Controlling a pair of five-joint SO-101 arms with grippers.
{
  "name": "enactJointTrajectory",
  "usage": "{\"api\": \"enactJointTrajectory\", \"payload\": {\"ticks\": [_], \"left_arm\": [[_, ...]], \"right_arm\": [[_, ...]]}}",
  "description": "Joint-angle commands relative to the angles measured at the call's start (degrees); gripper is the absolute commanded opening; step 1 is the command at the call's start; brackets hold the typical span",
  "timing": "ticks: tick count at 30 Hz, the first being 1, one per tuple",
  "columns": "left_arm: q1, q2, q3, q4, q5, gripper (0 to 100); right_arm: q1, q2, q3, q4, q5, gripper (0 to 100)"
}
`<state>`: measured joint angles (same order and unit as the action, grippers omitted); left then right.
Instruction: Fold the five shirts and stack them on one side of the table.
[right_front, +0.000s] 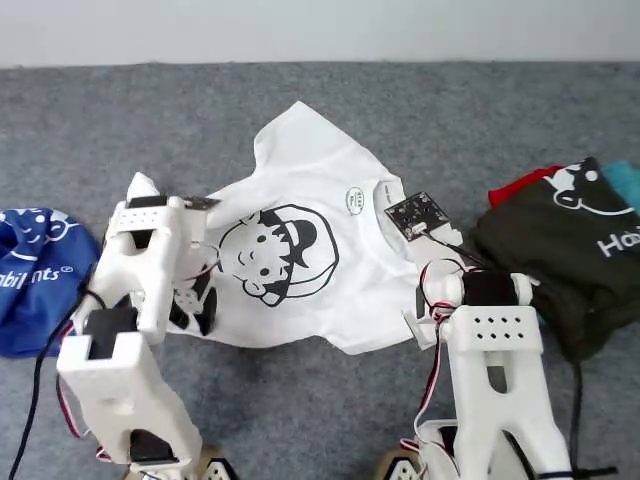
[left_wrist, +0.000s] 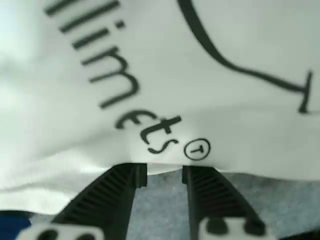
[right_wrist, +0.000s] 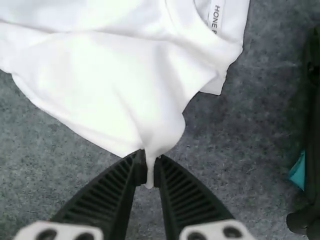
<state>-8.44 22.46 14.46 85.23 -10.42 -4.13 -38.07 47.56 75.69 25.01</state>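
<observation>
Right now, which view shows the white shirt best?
High view: the white shirt lies spread, print up. Left wrist view shows its lettered hem; right wrist view, a fold pinched by the right gripper.

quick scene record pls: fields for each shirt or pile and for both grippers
white shirt: spread out mid-table, print up
left gripper: open, fingertips at the shirt's hem
right gripper: shut on a pinch of the shirt's edge
blue shirt: bunched at the high view's left edge
dark pile: at the right, red and teal showing behind
table: grey surface

Soft matt cloth on white shirt (right_front: 320, 170); table cover (right_front: 300, 420) rough, perhaps felt; right pincer fingers (right_wrist: 115, 195) ribbed plastic
</observation>
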Motion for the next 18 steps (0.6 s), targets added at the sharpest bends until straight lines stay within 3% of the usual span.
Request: {"api": "enactJointTrajectory", "payload": {"ticks": [1,12,18], "left_arm": [[0.3,3.1,-11.5,-0.6,5.1,12],[2.2,15.4,-36.4,2.0,8.4,12],[3.5,17.3,-47.4,8.4,8.3,12]], "right_arm": [[0.3,-1.5,-0.2,-0.6,-0.7,1.0],[0.3,-1.2,-0.2,-0.7,-0.8,1.0],[0.3,-1.1,-0.2,-0.8,-0.8,1.0]]}}
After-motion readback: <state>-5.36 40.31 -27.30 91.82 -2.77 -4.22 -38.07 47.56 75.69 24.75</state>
